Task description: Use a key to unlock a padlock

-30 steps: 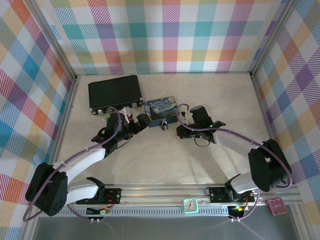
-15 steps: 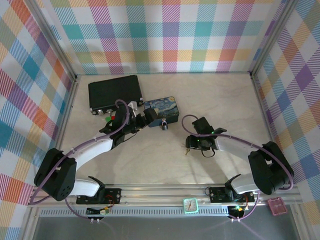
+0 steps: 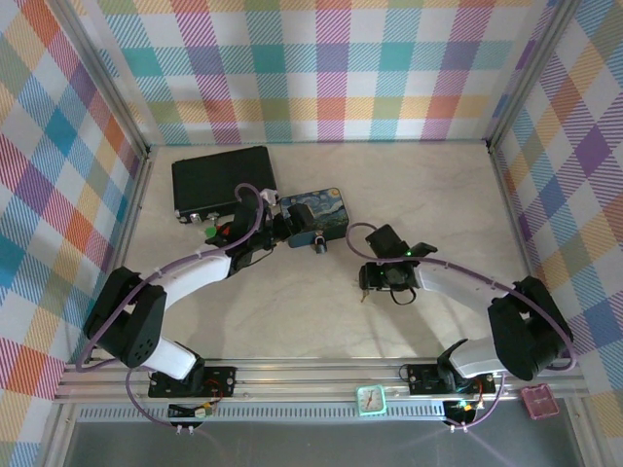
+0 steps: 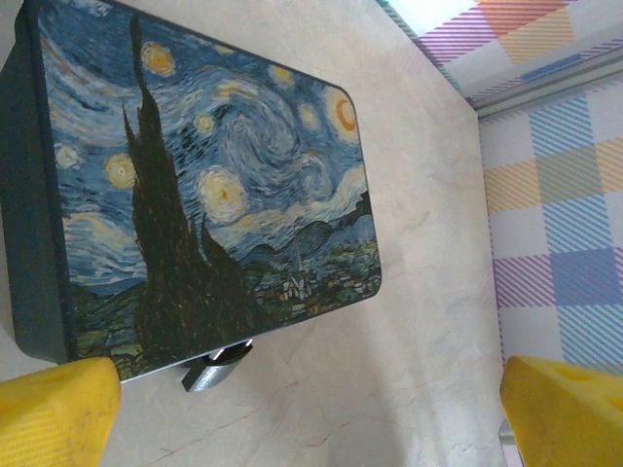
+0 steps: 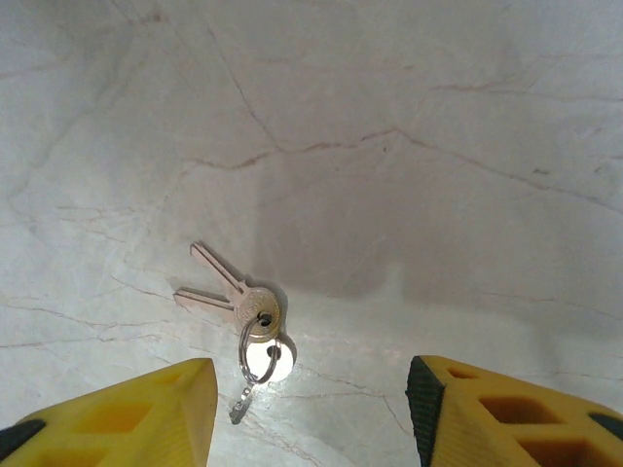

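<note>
Right gripper (image 5: 311, 423) spread wide, empty, just by small silver keys on ring (image 5: 251, 306), flat on pale stone table (image 5: 438, 146), bare room all round. Left gripper (image 4: 311, 413) wide too, empty. Tiny shiny metal padlock (image 4: 216, 368) snug against edge of blue starry painted tin (image 4: 214, 185).

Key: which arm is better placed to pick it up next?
Right. The key lies on the table just ahead of its open jaws; the left arm's jaws face the padlock at the tin's edge.
</note>
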{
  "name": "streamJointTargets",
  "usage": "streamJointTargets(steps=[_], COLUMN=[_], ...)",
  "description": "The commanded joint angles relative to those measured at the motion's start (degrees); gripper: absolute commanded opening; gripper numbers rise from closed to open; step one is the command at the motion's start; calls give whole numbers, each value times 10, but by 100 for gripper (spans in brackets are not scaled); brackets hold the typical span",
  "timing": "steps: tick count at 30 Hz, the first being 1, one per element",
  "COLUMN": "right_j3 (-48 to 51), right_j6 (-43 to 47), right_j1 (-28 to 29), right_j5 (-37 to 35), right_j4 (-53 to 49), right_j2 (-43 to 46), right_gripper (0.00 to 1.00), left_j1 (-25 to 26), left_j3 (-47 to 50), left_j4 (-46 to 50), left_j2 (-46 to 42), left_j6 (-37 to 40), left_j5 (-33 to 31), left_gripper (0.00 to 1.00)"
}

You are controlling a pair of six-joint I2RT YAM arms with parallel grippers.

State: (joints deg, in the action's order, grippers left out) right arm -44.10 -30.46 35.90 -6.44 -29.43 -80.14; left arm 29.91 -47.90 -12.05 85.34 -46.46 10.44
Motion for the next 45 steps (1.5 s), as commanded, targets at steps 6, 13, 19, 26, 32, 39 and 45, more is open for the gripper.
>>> streamJointTargets(steps=[6,13,19,26,32,39,45], right_j3=[-51,-72,-69,-55,-34,31,57], right_j6=[-15,8,-10,-29,-47,-106,-162], right_j1=[54,67,67,66,43,-17,-78], right_j5=[-22,-56,-80,-71,-48,40,107], right_j4=[-19,-35,-25,-3,12,77,135], right_j2=[-90,-134,-167,-175,-127,-11,85], right_gripper=[49,45,35,11,0,0,0], left_j1=[-10,-18,-20,-20,-18,14,62], left_j3=[-6,5,21,29,27,28,45], left_j4=[16,33,35,48,26,-22,-86], left_j2=[-12,-37,-61,-81,-77,-61,-57], left_j6=[23,42,45,48,33,7,-34], left_j5=[0,-4,-17,-21,4,41,23], left_gripper=[100,100,100,100,100,100,99])
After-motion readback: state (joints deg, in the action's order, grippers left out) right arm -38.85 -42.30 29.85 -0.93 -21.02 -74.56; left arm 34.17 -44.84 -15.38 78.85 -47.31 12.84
